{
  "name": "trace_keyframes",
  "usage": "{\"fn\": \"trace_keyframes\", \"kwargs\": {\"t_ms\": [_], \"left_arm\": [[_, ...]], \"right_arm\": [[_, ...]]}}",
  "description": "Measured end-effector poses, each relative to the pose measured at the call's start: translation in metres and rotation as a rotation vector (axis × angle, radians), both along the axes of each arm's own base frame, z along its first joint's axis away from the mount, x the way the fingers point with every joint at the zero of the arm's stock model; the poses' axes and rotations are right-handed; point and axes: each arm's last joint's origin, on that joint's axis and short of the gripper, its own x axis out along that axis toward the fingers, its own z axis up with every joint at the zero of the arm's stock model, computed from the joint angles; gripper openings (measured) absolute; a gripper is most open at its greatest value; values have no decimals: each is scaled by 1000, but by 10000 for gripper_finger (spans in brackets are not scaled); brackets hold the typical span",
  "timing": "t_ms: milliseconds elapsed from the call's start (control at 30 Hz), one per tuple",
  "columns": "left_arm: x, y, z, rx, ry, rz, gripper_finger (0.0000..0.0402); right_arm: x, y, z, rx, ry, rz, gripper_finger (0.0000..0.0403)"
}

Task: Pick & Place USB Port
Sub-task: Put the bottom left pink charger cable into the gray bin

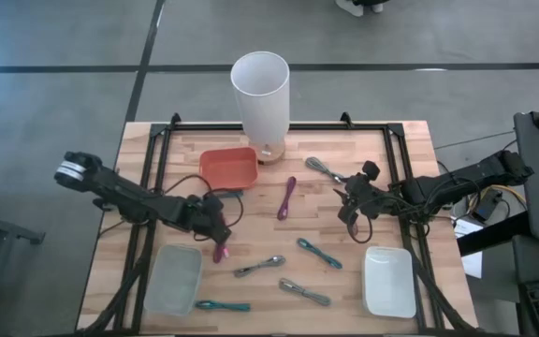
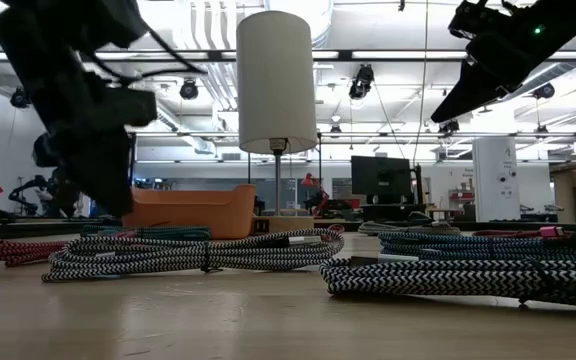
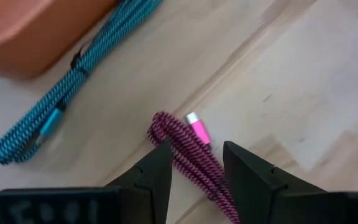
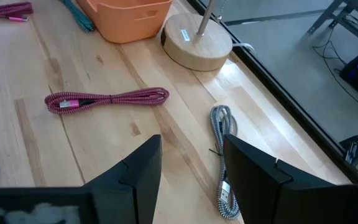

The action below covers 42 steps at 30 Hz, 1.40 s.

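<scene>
Hovering low at the table's eight o'clock, the left gripper (image 3: pixel 194 171) straddles the pink cable (image 3: pixel 191 152) with jaws parted, gripping nothing. The right gripper (image 4: pixel 191 171), open and empty at three o'clock, hangs above the grey braided cable.

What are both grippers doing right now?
Left gripper: open, straddling the pink braided USB cable, not gripping it.
Right gripper: open, holding nothing, above the grey braided cable.

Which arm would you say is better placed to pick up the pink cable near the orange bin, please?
Left: the left claw is open astride the pink cable, while the right claw hovers across the table.
</scene>
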Motion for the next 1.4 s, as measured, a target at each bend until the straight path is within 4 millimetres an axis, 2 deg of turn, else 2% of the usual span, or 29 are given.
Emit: {"fn": "trace_keyframes", "kwargs": {"t_ms": [233, 533, 633, 833, 1000, 1167, 1400], "left_arm": [[5, -1, -18, 8, 67, 39, 142], [9, -2, -28, 24, 82, 57, 134], [11, -3, -29, 19, 75, 56, 108], [12, -3, -27, 11, 62, 52, 23], [12, -3, -27, 23, 51, 52, 13], [17, -4, -16, 37, 12, 22, 4], [28, -6, 26, 53, -126, -49, 3]], "right_arm": [[0, 0, 0, 0, 0, 0, 169], [0, 0, 0, -6, 2, 4, 169], [0, 0, 0, -6, 2, 2, 169], [0, 0, 0, -7, 1, 2, 169], [0, 0, 0, -10, 0, -1, 169], [0, 0, 0, -10, -1, -1, 169], [0, 0, 0, -10, -2, -1, 169]]}}
